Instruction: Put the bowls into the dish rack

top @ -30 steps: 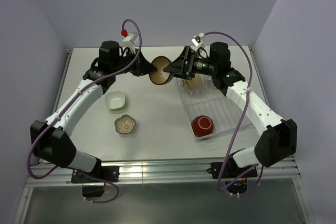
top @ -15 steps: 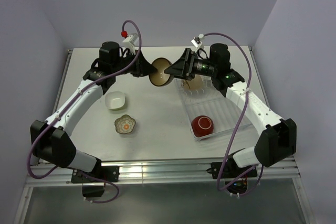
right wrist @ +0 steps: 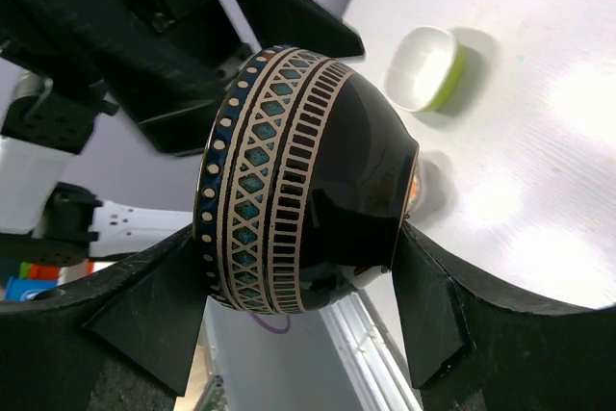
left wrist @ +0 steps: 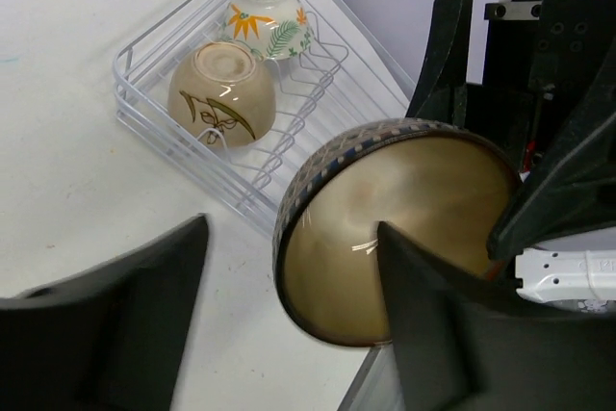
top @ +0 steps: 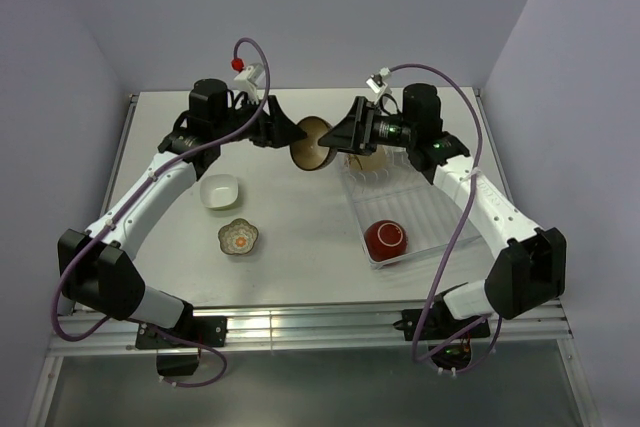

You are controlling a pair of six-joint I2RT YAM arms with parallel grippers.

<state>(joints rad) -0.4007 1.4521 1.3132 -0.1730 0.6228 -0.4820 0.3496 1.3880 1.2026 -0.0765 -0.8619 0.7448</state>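
Right fingers (right wrist: pixel 130 324) grasping the dark brown bowl (right wrist: pixel 327 170), left fingers (left wrist: pixel 106 334) spread apart, right wrist shows us its lattice-banded outside, left wrist its glossy tan inside

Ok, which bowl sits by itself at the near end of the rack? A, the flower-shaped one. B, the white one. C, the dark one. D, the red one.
D: the red bowl lies at the near end of the rack; the white bowl and flower-shaped bowl sit on the table, and the dark bowl is held up in the right gripper.
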